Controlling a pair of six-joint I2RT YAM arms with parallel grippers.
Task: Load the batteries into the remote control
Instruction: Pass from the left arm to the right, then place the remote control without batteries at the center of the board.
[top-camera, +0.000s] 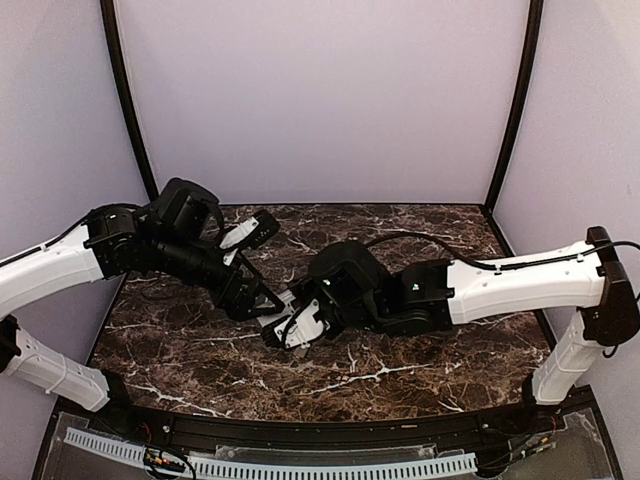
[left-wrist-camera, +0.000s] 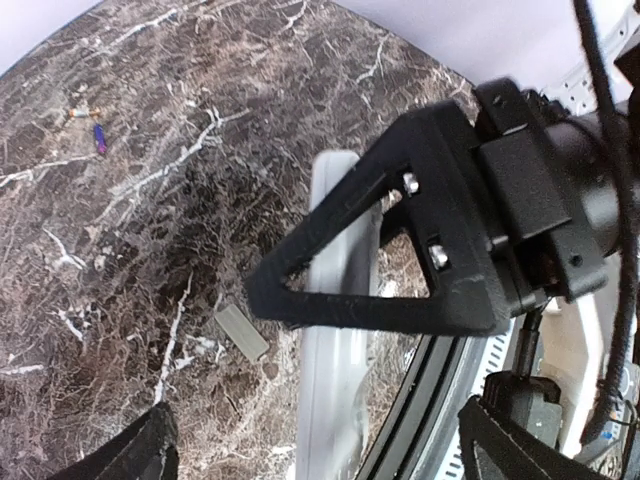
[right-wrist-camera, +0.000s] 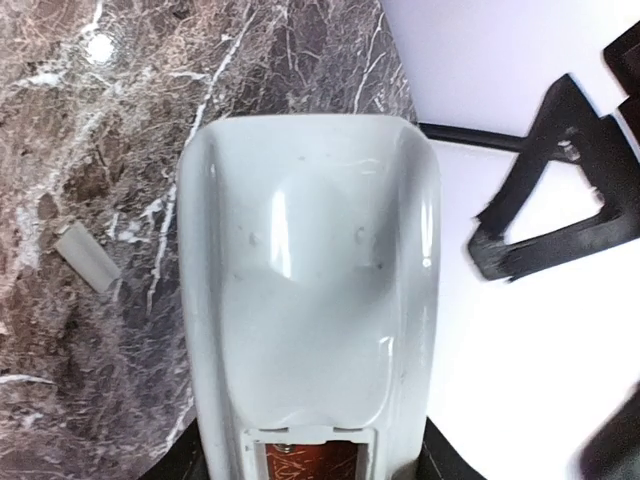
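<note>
Evidently mid-loading: the right gripper (top-camera: 298, 325) clamps the remote (right-wrist-camera: 310, 280) slot side up, the left gripper (top-camera: 257, 298) gapes empty just beside it, and must probably next fetch the battery (left-wrist-camera: 100, 138) lying well away from the remote.

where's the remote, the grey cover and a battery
remote (right-wrist-camera: 310, 270), right wrist view, middle of its back shell
cover (left-wrist-camera: 241, 331), left wrist view, centre of its flat face
battery (left-wrist-camera: 100, 138), left wrist view, middle of the purple body
</note>
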